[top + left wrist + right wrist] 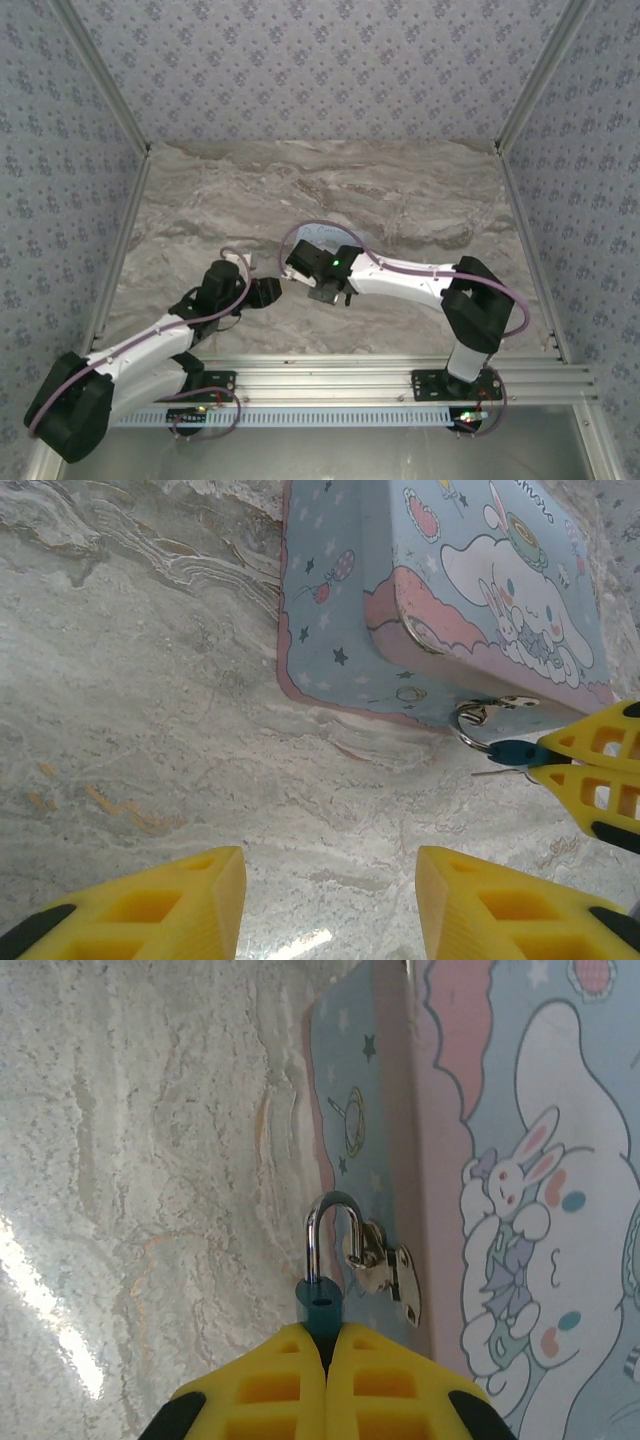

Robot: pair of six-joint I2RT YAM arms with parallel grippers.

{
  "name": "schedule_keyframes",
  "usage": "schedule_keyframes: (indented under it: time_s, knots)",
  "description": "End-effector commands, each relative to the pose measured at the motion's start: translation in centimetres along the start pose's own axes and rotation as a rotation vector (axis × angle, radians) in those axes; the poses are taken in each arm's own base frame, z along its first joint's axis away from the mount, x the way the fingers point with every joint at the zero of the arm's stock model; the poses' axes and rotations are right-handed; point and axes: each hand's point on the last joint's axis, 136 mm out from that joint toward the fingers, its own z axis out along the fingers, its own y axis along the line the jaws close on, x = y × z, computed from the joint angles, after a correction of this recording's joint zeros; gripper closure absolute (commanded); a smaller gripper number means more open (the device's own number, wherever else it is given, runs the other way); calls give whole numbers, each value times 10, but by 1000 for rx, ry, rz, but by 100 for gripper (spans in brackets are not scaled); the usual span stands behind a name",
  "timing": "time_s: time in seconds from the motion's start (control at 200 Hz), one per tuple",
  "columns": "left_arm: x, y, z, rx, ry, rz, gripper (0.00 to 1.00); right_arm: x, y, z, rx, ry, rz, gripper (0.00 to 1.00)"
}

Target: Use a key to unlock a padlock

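Right pincer [322, 1335] clamped on the padlock [321, 1305] body, shackle hooked through the tin [520, 1110] hasp. Left pincer [330, 900] apart, holding nothing, above the bench [150, 730]. Looks like the removal step. Next: right unhooks the open padlock from the hasp.

Blue floral walls [320, 60] enclose a marbled grey tabletop [400, 190].

lab test booth: patterned wall panels [320, 70], marble tabletop [400, 190], aluminium rail [330, 385]
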Motion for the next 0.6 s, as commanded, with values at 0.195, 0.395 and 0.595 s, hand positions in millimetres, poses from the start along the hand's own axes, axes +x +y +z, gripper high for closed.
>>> schedule_keyframes:
  time_s: [0.195,0.395,0.595]
  knots:
    - [4,8,-7,-22,2,-19,51,-37,-28,-13,120,-86,-16,100]
    - [2,11,-9,-30,-6,-28,50,-46,-34,-21,107,-142,53,100]
    - [-4,25,-19,-119,-19,-51,50,-74,-12,-41,18,-253,107,100]
